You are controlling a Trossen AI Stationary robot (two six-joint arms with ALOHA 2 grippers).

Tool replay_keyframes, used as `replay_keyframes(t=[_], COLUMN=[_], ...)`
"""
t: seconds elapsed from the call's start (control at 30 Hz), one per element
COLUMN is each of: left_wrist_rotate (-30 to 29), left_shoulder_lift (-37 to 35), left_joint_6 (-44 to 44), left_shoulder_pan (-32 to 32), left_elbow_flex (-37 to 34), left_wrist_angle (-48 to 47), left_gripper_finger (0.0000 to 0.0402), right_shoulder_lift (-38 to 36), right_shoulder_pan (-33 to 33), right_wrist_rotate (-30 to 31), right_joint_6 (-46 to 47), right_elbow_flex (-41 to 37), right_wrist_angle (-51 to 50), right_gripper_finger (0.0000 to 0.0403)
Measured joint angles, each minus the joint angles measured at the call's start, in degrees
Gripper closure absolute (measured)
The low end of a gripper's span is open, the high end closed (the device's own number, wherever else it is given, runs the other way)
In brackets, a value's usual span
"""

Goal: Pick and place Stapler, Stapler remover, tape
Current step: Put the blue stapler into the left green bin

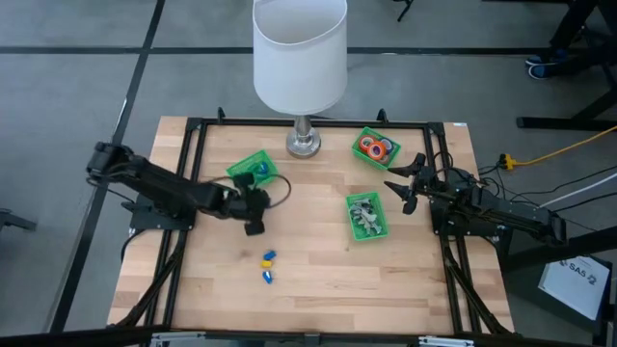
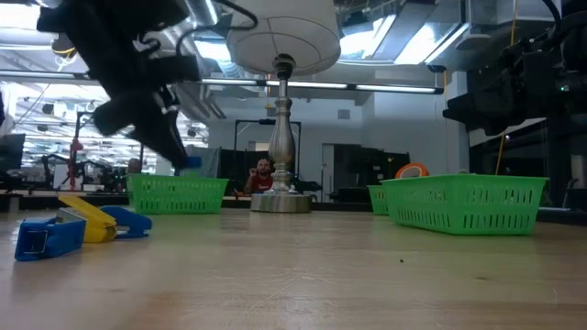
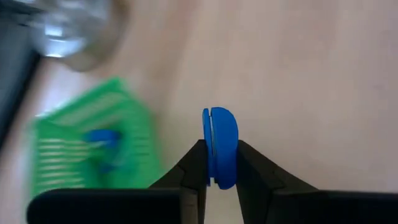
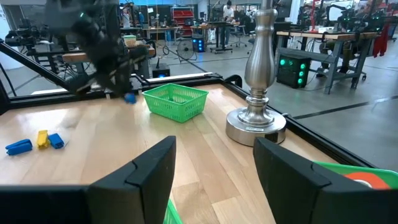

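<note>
The pale wooden table (image 1: 308, 289) with its black frame carries a tall white-shaded lamp on a silver metal base (image 1: 303, 143) at the far edge. Three green plastic mesh bins sit around it. The bin nearest the lamp on the right side (image 1: 376, 146) holds red and orange ring-shaped tape rolls (image 1: 373, 148). The bin in front of it (image 1: 366, 216) holds silvery-grey claw-shaped pieces. The left bin (image 1: 252, 169) contains a small blue oblong piece. The left gripper (image 3: 214, 168) hangs above the table just beside that bin, clenched on a small blue stapler (image 3: 219, 146). The right gripper (image 1: 409, 183) waits between the two right bins, jaws spread and empty. Blue and yellow oblong pieces (image 1: 268, 266) lie loose on the wood. Beyond is a workshop with benches and a person.
</note>
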Motion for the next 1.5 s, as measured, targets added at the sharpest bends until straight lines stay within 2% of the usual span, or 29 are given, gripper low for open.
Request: replay_keyframes(t=[0.23,0.33,0.57,0.77,1.03,1.3,1.5], left_wrist_rotate=[-9.2,-10.0,-5.3,4.7,9.6,9.2,9.3], left_shoulder_lift=[-11.1,-14.7,-17.4,-16.5,-15.3,-15.2,-15.2], left_joint_6=[4.0,5.4,6.1,4.2,5.0,6.5,8.0], left_shoulder_pan=[6.9,11.4,22.9,29.2,29.7,28.4,27.5], left_elbow_flex=[0.0,0.0,-2.9,-4.0,-4.0,-4.0,-4.0], left_wrist_angle=[-6.7,-7.9,-7.1,-5.7,-2.7,-2.6,0.6], left_gripper_finger=[0.0350,0.0350,0.0344,0.0340,0.0300,0.0251,0.0228], right_shoulder_lift=[0.0,0.0,0.0,0.0,0.0,0.0,0.0], right_shoulder_pan=[0.0,0.0,0.0,0.0,0.0,0.0,0.0], right_wrist_rotate=[0.0,0.0,0.0,0.0,0.0,0.0,0.0], right_joint_6=[0.0,0.0,0.0,0.0,0.0,0.0,0.0], right_elbow_flex=[0.0,0.0,0.0,0.0,0.0,0.0,0.0], right_wrist_angle=[0.0,0.0,0.0,0.0,0.0,0.0,0.0], right_gripper_finger=[0.0182,0.0182,0.0182,0.0182,0.0182,0.0183,0.0183])
